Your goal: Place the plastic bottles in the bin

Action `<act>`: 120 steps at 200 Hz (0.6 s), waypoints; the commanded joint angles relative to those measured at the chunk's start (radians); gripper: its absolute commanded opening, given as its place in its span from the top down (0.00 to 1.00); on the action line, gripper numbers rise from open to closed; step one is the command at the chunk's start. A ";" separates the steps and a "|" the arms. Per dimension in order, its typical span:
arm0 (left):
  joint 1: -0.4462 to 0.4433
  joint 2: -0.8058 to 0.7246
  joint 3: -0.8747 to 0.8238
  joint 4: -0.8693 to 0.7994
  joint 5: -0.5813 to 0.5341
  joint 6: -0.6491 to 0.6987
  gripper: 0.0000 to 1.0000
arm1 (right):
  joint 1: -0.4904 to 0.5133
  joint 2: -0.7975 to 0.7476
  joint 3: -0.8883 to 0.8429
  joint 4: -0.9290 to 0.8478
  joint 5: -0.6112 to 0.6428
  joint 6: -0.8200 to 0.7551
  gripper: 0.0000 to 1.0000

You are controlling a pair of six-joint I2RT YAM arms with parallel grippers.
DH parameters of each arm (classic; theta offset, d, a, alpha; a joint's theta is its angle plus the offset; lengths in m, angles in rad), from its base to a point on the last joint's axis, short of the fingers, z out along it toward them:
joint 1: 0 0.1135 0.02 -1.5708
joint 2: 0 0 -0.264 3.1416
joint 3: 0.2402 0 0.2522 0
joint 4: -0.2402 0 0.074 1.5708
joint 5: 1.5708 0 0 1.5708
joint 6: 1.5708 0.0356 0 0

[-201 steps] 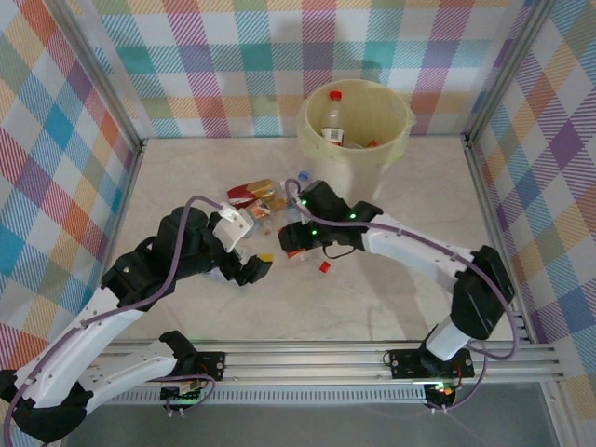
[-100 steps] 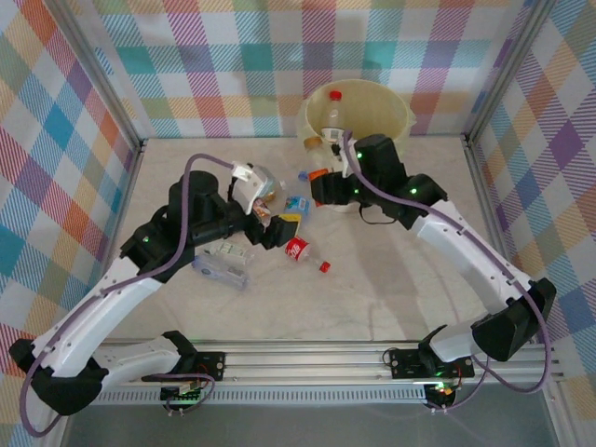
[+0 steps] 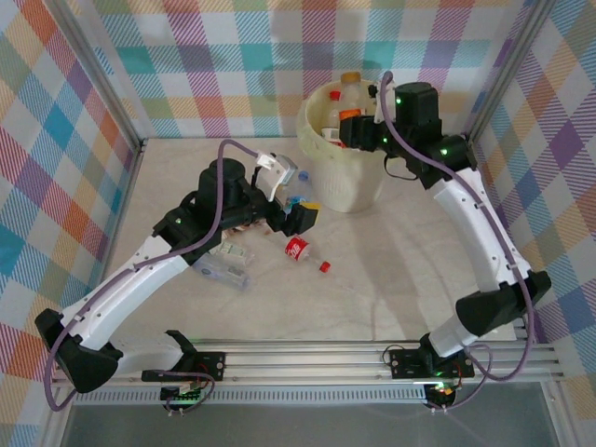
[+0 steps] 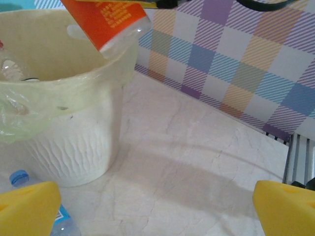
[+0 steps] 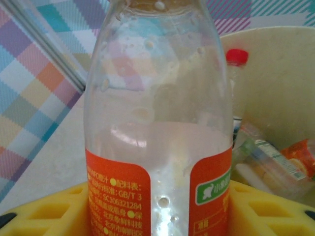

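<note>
The orange-labelled bottle point(image 5: 157, 123) was clamped in my right gripper point(image 3: 358, 128) above the bin point(image 3: 361, 182); my left gripper point(image 4: 157, 209) stood open.

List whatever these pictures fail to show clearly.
- Top view: bottles inside the bin cannot be counted; the jaws of the right arm and the orange-label bottle cover its mouth.
- Top view: the left arm covers parts of the clear bottles beneath it.
- Right wrist: the orange-label bottle's cap is cut off by the top edge.
- Left wrist: the blue-capped bottle is cut off by the bottom edge.
</note>
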 commanded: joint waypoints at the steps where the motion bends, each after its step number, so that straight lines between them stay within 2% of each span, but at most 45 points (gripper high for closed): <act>1: 0.009 -0.021 -0.057 0.082 0.020 -0.020 0.00 | -0.041 0.051 0.072 -0.018 -0.010 -0.044 0.43; 49: 0.009 -0.032 -0.129 0.111 -0.051 -0.013 0.00 | -0.100 0.170 0.185 -0.061 -0.009 -0.099 0.43; 120: 0.009 -0.031 -0.124 0.082 -0.035 0.016 0.00 | -0.148 0.326 0.326 -0.179 0.056 -0.128 0.42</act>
